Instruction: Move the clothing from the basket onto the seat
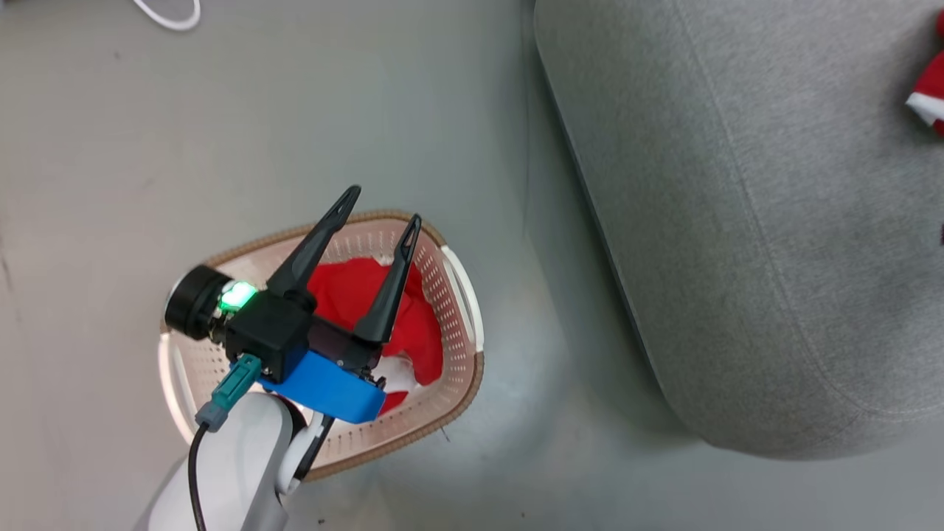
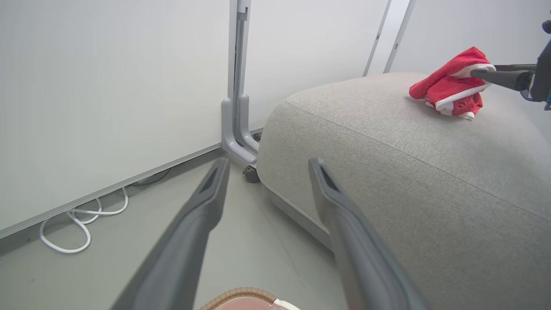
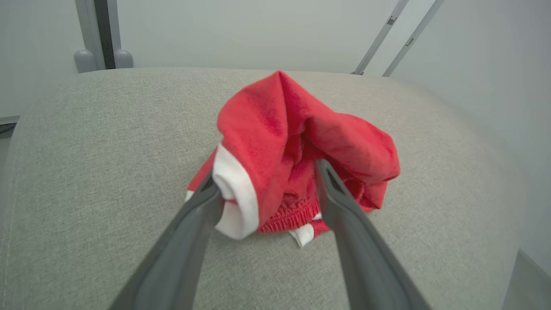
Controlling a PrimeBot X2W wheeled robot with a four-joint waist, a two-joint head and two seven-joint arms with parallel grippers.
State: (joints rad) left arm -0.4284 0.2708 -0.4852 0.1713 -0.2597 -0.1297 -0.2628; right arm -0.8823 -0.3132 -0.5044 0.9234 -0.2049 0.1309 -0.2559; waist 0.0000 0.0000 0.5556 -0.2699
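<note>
Between the right fingers [image 3: 189, 228], spread wide and pinching nothing: one red garment [image 3: 301, 137], slumped in a heap on the grey sofa [image 3: 107, 172], white hem brushing the tip of the finger on the left of the right wrist view, elastic waistband bunched just short of the other tip. Already on the seat, so about half the job done by the look of it. Below the left fingers [image 1: 391, 287], likewise spread and empty: the other garment [image 1: 343, 291], crumpled in the bottom of the basket [image 1: 461, 324] on the floor [image 1: 221, 110], with red folds in the gap between the lower halves of the two fingers and a scrap of white lining near the finger roots. Well apart from the sofa, which lies beyond the finger on the right of the head view. Probably very light and wholly limp: nothing stiff to lever against, nothing to break, little chance of slipping once pinched, but prone to sag, trail and snag on the basket rim or perforated wall. Best taken at a raised fold or thick hem near the middle of the heap, back behind the tips, closing on several layers rather than one thin edge. Worth lifting well clear of the rim before swinging across, for fear of dragging the light basket up too.
</note>
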